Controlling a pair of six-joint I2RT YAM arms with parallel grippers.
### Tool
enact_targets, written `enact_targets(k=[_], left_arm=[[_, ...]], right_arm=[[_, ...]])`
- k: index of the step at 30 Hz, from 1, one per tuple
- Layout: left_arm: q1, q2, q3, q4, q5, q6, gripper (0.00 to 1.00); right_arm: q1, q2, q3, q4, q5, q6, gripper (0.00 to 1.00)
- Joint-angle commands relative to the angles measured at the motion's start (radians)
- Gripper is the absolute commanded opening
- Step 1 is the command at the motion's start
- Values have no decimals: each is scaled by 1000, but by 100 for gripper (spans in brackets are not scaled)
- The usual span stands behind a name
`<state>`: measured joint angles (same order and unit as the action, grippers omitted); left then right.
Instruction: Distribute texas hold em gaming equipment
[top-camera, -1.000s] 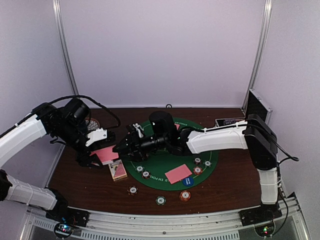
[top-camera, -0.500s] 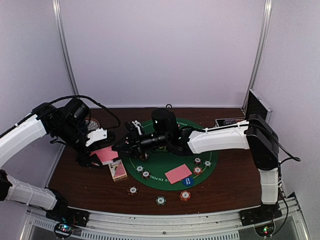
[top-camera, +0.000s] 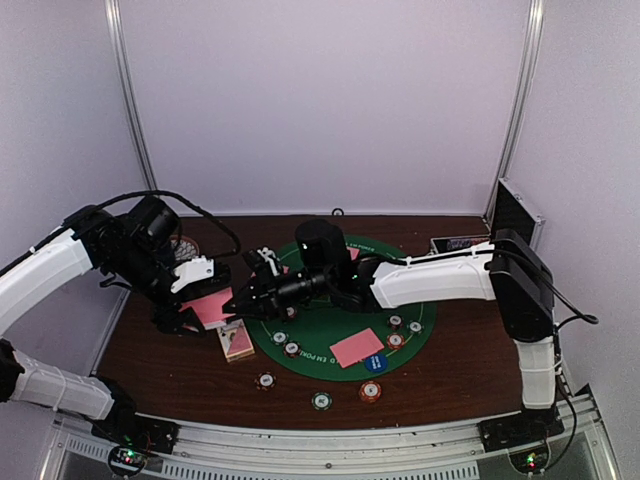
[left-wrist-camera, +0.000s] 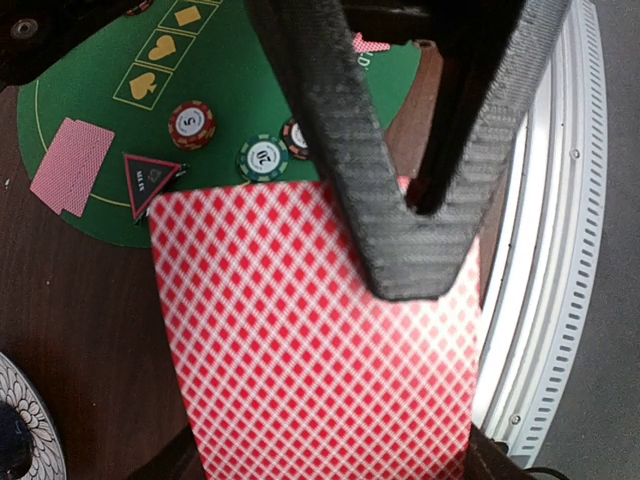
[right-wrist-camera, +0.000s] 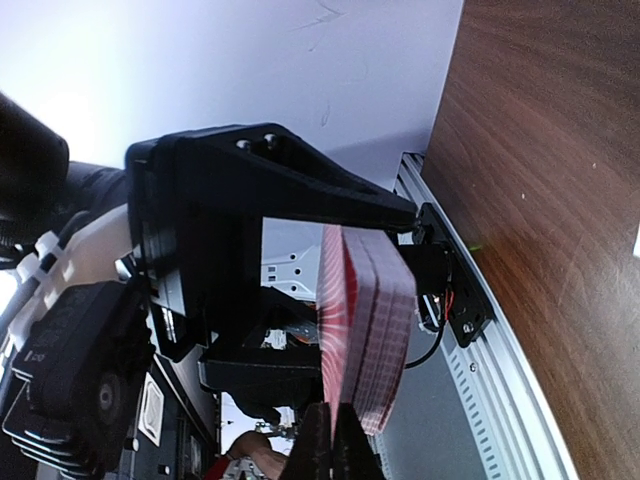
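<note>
Fingers (right-wrist-camera: 330, 195) of the left gripper (top-camera: 203, 305) clamp a deck of pink-backed playing cards (left-wrist-camera: 300, 340) from both sides. They hold it above the dark brown wooden tabletop (top-camera: 450, 375), just off the left rim of the round green felt mat (top-camera: 330, 325). The right gripper (left-wrist-camera: 415, 258) extends across the mat to this deck. Its fingers are pressed together to a point on the top card's patterned back; whether a card is pinched between them cannot be told.

Nearest the arm bases, three round striped poker chips lie on bare wood: a black chip (top-camera: 265, 380), a green chip (top-camera: 321, 401) and an orange chip (top-camera: 370, 391). Beyond them, on the mat's near part, lies a single pink-backed card (top-camera: 357, 347), face down, with a round blue disc (top-camera: 377, 362) just beside its right corner. A pair of chips (top-camera: 292, 349) sits to its left and a cluster of three chips (top-camera: 396, 340) to its right. A small pile of cards (top-camera: 236, 341) rests on the wood at the mat's left edge, near the held deck. Farthest, at the right rear corner, stands a black-and-silver metal case (top-camera: 515, 215).
</note>
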<state>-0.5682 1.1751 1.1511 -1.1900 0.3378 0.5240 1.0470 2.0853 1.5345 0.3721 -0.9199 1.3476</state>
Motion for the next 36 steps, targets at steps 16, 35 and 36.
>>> enact_targets(k=[16,35,36], left_arm=[[5,-39,-17,-7,-9,14,0],[5,-69,-34,-34,-28,18,0],[5,-69,-33,-33,-26,17,0]], right_arm=[[-234,-191,86,-725,44,-493,0],[-94,174,688,-1417,1510,-1480,0],[-83,179,669,-1363,1562,-1526,0]])
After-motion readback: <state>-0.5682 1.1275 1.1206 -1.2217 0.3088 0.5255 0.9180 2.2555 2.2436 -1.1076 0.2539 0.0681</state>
